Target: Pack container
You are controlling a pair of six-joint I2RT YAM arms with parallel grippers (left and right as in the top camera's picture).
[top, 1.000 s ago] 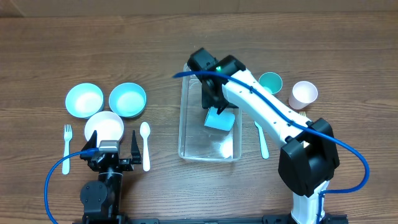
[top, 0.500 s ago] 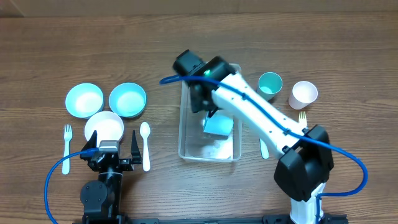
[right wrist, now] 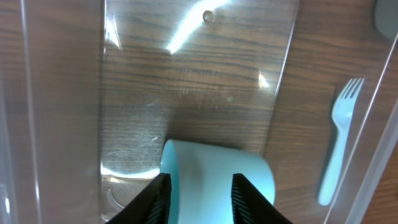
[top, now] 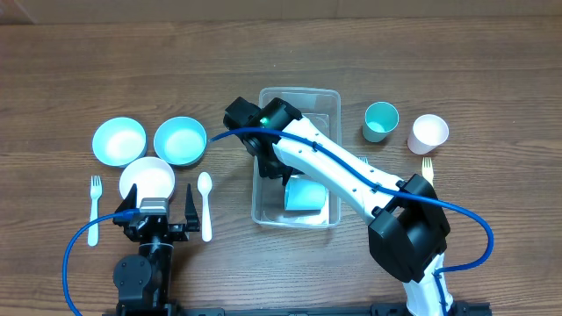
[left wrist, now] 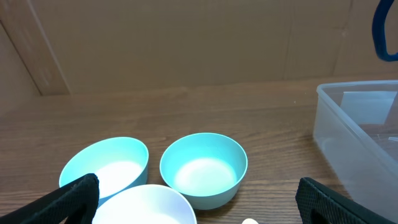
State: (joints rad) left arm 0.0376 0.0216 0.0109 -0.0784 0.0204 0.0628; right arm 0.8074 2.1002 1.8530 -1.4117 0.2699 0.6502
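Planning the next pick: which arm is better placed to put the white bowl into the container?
Left. The left gripper is open right beside the white bowl. The right gripper hangs over the container, by the light-blue cup lying inside, farther from that bowl.

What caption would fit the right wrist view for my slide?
Right hand over a light-blue cup lying on its side in the clear container, a fork outside its wall.

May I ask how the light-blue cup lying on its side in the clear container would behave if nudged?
The light-blue cup lies on its round side, so it would probably roll, though the container walls should stop it. It looks like plain plastic, so it is likely light and stiff.
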